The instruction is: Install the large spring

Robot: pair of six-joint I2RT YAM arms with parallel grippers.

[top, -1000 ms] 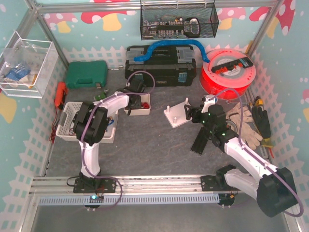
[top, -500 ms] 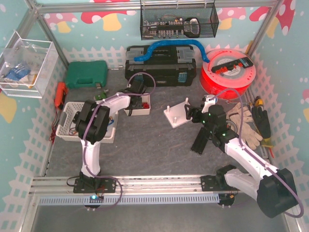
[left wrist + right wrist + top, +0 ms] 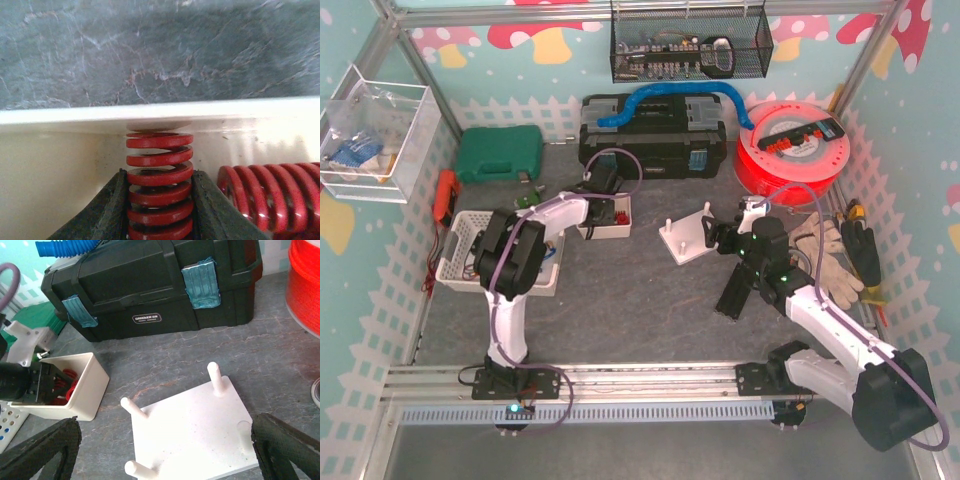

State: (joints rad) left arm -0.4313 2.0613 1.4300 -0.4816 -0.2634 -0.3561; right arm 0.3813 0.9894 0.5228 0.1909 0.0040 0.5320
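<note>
Tabletop (image 3: 620, 320) of grey marbled sheet carries everything here. A black toolbox (image 3: 655, 135) stands along the far edge, with a red spool (image 3: 790, 150) toward the far right corner and a green case (image 3: 500, 152) toward the far left corner. A white basket (image 3: 460, 250) sits by the left edge, and work gloves (image 3: 825, 260) lie by the right edge.

Near the middle lies a white plate (image 3: 192, 435) with four upright pegs, tilted askew to the edges. Just left of it, apart from it, sits a small white box (image 3: 620, 232).

The left gripper (image 3: 159, 186) reaches down into that box, its dark fingers (image 3: 112, 205) closed narrowly on a red spring (image 3: 159, 157) held between them. The spring's far end meets the box wall. A second red spring (image 3: 265, 192) lies on its side just right of it, on the box floor.

The right gripper (image 3: 165, 425) hangs over the right side of the plate, spread wide and holding nothing.
</note>
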